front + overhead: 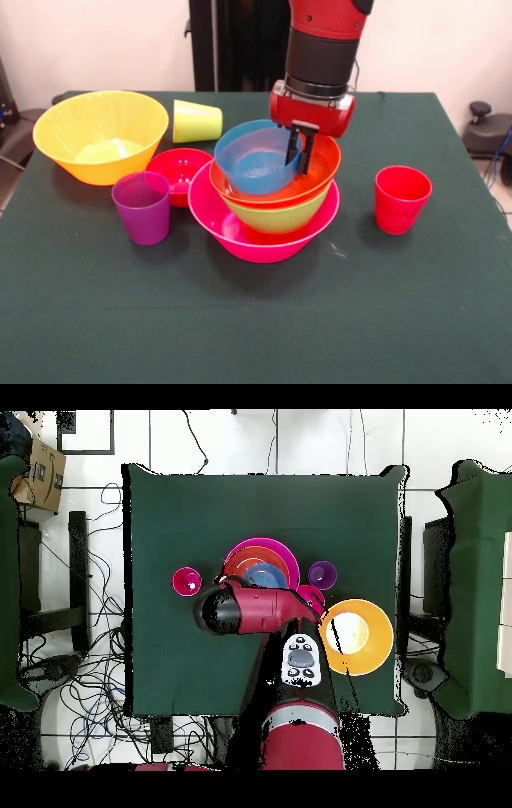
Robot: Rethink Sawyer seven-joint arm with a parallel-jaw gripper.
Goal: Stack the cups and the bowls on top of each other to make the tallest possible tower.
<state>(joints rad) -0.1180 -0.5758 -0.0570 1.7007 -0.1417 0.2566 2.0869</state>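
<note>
My gripper (302,154) is shut on the right rim of the small blue bowl (252,164) and holds it tilted inside the tower. The tower is the pink bowl (248,242) at the bottom, a green bowl (276,216) in it, then an orange-red bowl (324,164). The large yellow-orange bowl (100,132) stands at the left, with the small red bowl (178,170) and purple cup (142,208) beside it. The lime green cup (198,121) lies on its side behind. The red cup (402,200) stands to the right. No small orange bowl shows.
The table has a dark green cloth (400,320). In the overhead view my arm (250,609) covers part of the tower (285,550). The yellow-orange bowl (357,636), purple cup (322,574) and red cup (186,581) flank it.
</note>
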